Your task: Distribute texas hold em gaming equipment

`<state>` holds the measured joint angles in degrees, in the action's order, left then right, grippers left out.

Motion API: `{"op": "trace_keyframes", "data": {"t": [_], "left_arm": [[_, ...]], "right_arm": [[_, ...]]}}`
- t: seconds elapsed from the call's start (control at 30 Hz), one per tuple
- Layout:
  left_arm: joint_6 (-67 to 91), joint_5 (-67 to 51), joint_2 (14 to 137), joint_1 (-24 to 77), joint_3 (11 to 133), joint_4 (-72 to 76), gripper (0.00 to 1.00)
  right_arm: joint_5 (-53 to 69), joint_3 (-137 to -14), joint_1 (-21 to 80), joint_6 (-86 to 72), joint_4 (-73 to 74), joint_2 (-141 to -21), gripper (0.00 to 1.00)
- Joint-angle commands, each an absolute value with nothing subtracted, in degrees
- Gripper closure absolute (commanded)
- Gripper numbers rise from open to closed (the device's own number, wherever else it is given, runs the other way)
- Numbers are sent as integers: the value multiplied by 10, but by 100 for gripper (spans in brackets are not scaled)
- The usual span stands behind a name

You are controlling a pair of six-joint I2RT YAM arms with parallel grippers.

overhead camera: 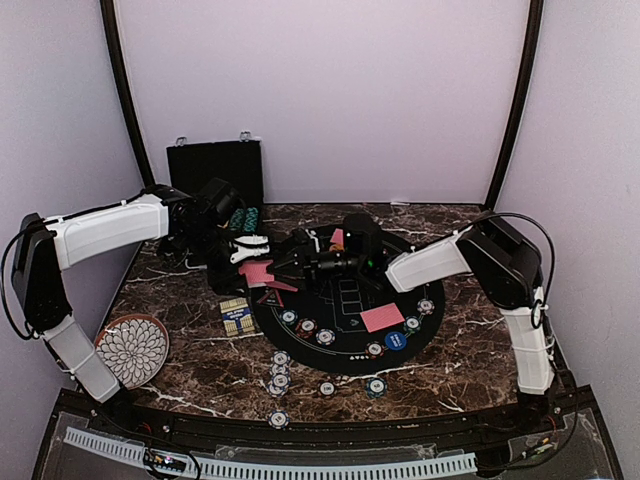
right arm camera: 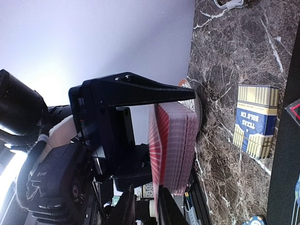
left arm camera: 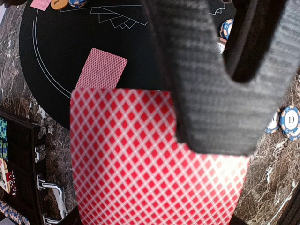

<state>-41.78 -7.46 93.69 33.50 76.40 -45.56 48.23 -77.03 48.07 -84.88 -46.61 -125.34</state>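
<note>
My left gripper [overhead camera: 250, 262] is shut on a deck of red-backed playing cards [left arm camera: 154, 178], held above the table's left half. In the right wrist view the deck [right arm camera: 180, 140] is seen edge-on, its top card lifted slightly off the rest. My right gripper [right arm camera: 146, 199] reaches to the deck, its fingers a narrow gap apart around the top card's lower edge. One of its ribbed fingers [left arm camera: 211, 84] lies over the deck. On the black round mat [overhead camera: 345, 305] lie red-backed cards [overhead camera: 382, 318], a blue button [overhead camera: 396, 340] and poker chips [overhead camera: 307, 325].
A blue-and-cream card box [overhead camera: 234, 315] lies left of the mat beside a red-edged triangle marker [overhead camera: 271, 296]. More chips [overhead camera: 280, 380] lie near the front edge. The flower-patterned plate [overhead camera: 133, 350] is front left. The black case [overhead camera: 215, 170] stands open at the back left.
</note>
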Motion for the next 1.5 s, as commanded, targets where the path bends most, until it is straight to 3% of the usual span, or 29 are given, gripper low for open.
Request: {"op": "trace_keyframes", "data": {"t": [0.0, 0.2, 0.4, 1.07, 1.47], "left_arm": [[-421, -79, 922, 334, 762, -460, 100], [-422, -77, 920, 333, 760, -460, 100], [-423, -77, 921, 334, 765, -461, 100], [-423, -70, 921, 334, 766, -465, 100], [-424, -63, 911, 333, 754, -469, 100]], "right_arm": [[491, -793, 488, -853, -487, -1269, 88], [500, -807, 491, -866, -499, -1278, 88], [495, -774, 478, -863, -502, -1258, 100], [498, -683, 435, -897, -584, -1211, 100], [500, -662, 389, -813, -484, -1187, 100]]}}
